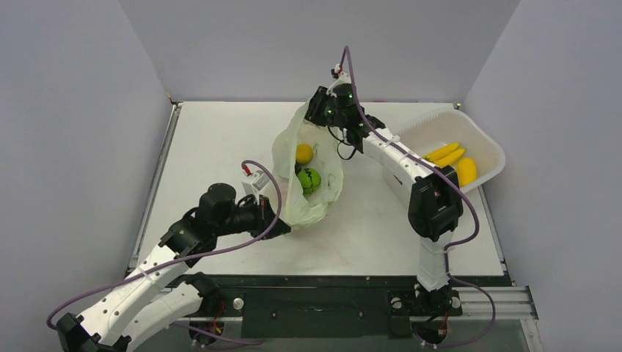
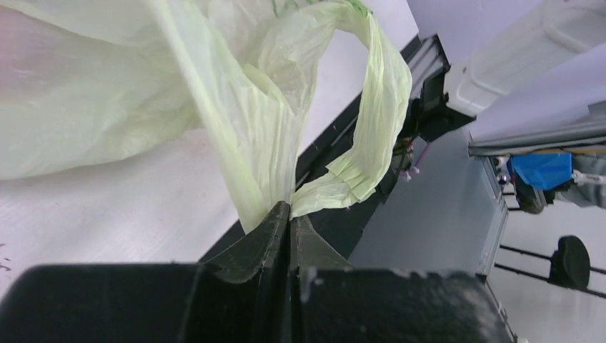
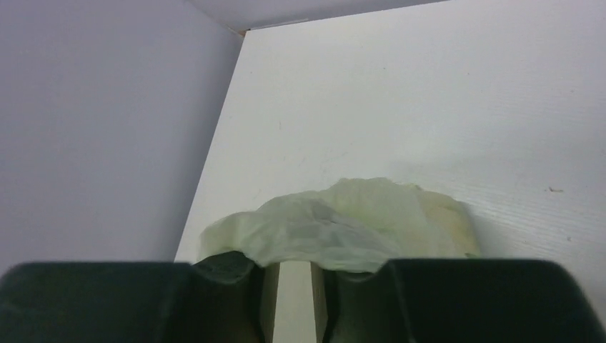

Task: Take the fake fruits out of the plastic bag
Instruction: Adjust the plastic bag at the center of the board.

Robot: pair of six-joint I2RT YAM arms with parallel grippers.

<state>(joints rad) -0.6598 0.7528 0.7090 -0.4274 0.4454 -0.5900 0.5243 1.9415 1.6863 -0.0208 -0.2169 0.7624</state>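
Observation:
The pale green plastic bag [image 1: 293, 202] stands open in the middle of the table. Inside it lie a round green fake fruit [image 1: 309, 180] and a round yellow one [image 1: 304, 153]. My left gripper [image 1: 284, 228] is shut on the bag's near edge. In the left wrist view its jaws [image 2: 291, 211] pinch the film where a loop handle [image 2: 382, 107] begins. My right gripper [image 1: 317, 117] holds the bag's far rim, which is drawn up to a peak. In the right wrist view the bag [image 3: 343, 221] bunches over the tips of that gripper [image 3: 293, 263], whose fingers stand a narrow gap apart.
A white basket [image 1: 490, 141] at the back right holds yellow bananas [image 1: 446, 153]. Grey walls close the table's left, back and right sides. The right arm [image 1: 400, 165] stretches between bag and basket.

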